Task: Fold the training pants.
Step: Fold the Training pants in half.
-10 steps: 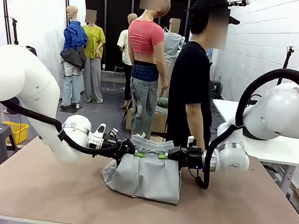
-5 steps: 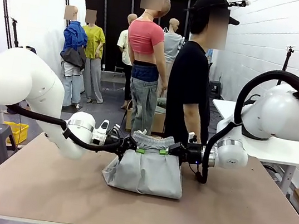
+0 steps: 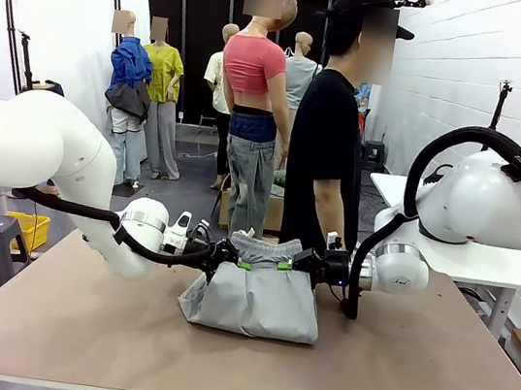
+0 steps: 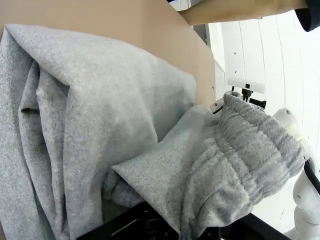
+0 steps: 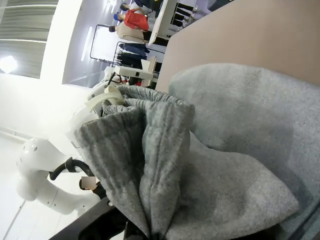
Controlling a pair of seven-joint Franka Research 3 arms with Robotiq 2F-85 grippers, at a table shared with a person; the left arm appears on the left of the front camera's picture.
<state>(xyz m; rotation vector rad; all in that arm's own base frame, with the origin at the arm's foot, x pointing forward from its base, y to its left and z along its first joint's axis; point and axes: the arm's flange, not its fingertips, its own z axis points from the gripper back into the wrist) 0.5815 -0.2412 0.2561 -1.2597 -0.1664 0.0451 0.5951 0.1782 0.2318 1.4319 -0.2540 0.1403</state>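
The light grey training pants (image 3: 255,297) hang folded over themselves at the table's middle, lower part resting on the tabletop. My left gripper (image 3: 236,258) is shut on the waistband's left end, and my right gripper (image 3: 290,262) is shut on its right end, both a little above the table. In the left wrist view the ribbed waistband (image 4: 250,160) bunches over my fingers, with the folded cloth (image 4: 90,115) below it. From the right wrist the gathered waistband (image 5: 140,145) covers my fingers in the same way.
A person in a black shirt (image 3: 331,147) stands at the table's far edge, just behind the pants. The brown tabletop (image 3: 412,365) has free room left, right and in front. A white side table (image 3: 487,253) stands at the right.
Both grippers have carried the waistband slightly away from me, and the folded pants have shifted with them. The grips are unchanged.
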